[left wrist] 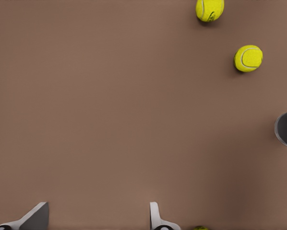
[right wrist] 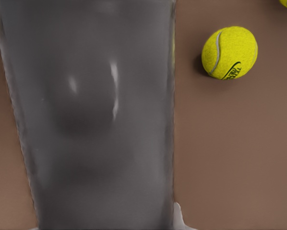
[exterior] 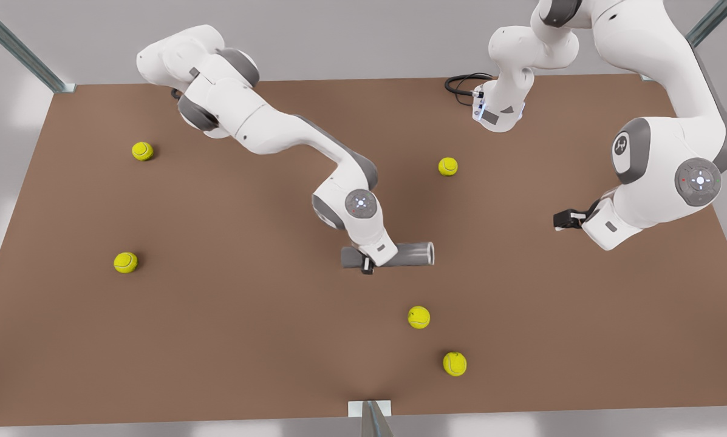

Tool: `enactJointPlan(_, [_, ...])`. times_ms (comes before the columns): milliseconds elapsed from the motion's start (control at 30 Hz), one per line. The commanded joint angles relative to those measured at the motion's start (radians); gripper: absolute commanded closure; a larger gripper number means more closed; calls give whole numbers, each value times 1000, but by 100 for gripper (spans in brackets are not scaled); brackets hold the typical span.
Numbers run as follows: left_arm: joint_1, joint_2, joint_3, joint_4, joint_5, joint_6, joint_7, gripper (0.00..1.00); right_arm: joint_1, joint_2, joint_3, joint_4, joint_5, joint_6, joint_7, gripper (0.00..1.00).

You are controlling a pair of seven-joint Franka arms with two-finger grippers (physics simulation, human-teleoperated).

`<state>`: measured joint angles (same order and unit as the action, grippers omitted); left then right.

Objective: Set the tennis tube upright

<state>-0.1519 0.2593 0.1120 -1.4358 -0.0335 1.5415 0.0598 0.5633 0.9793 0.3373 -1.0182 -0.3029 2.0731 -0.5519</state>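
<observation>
Grey tennis tube (exterior: 409,254) held partly tilted at frame centre above brown tabletop (exterior: 217,334), not yet upright. Right claw (exterior: 369,262) closed around tube near its left end; rest of tilt outstanding. Left claw (exterior: 562,220) waiting at right, fingers (left wrist: 155,218) spread, empty. Ball (right wrist: 229,52) lettering unreadable.

Both Franka arms are glossy white with rounded shells and dark grey bands at the joints. Each has round grey joint caps with a small white light pattern and tiny red and green dots. The arm on the front view's right has a white logo on a grey oval panel, and a black cable loops by its base. Small grey rectangular labels sit on the wrist links, and the finger parts are black.
</observation>
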Motion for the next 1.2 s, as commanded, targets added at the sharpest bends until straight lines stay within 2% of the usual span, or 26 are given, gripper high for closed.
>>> enactJointPlan(0, [0,0,0,0,0,0,0,0,9,12,-1,7,-2,1,3,31])
enactJointPlan(67, [0,3,0,0,0,5,0,0,41,36,-27,47,-1,1,4,31])
enactJointPlan(100, [0,8,0,0,0,6,-2,0,41,39,-27,46,-1,2,3,8])
enactJointPlan(133, [0,9,0,0,0,6,0,0,40,44,-27,46,1,13,0,0])
enactJointPlan(400, [0,14,0,-8,0,9,0,0,37,41,-34,36,38,15,4,0])
enactJointPlan(433, [0,15,0,-8,0,9,0,0,26,22,-35,33,97,-7,3,0])
enactJointPlan(500, [0,35,0,-15,-31,29,-2,0,-83,-163,-31,36,100,-292,32,0])
enactJointPlan(567, [31,136,0,-14,-300,71,-3,0,-221,-304,-35,13,90,-465,303,0])
enactJointPlan(600, [58,231,0,-14,-525,97,3,0,-318,-341,-35,6,90,-536,453,0])
enactJointPlan(633, [77,368,0,-12,-825,97,118,0,-388,-393,-89,-48,100,-536,498,0])
enactJointPlan(667, [69,501,-6,2,-1035,104,236,0,-528,-477,-155,-129,185,-533,515,0])
enactJointPlan(733, [63,610,-139,23,-1111,253,385,0,-703,-840,-158,-552,211,-347,699,0])
enactJointPlan(767, [63,623,-189,23,-1117,315,390,0,-720,-852,-158,-491,209,-435,734,0])
enactJointPlan(833, [58,649,-213,21,-1163,331,393,0,-720,-844,-158,-448,197,-436,596,0])
enactJointPlan(1000, [54,644,-213,-60,-1165,330,463,0,-707,-829,-152,-430,208,-424,592,0])
enactJointPlan(1067, [55,647,-212,-60,-1165,328,463,0,-622,-820,-147,-411,193,-423,601,0])
enactJointPlan(1167, [55,650,-213,-60,-1169,331,460,0,-591,-820,-147,-413,125,-436,595,0])
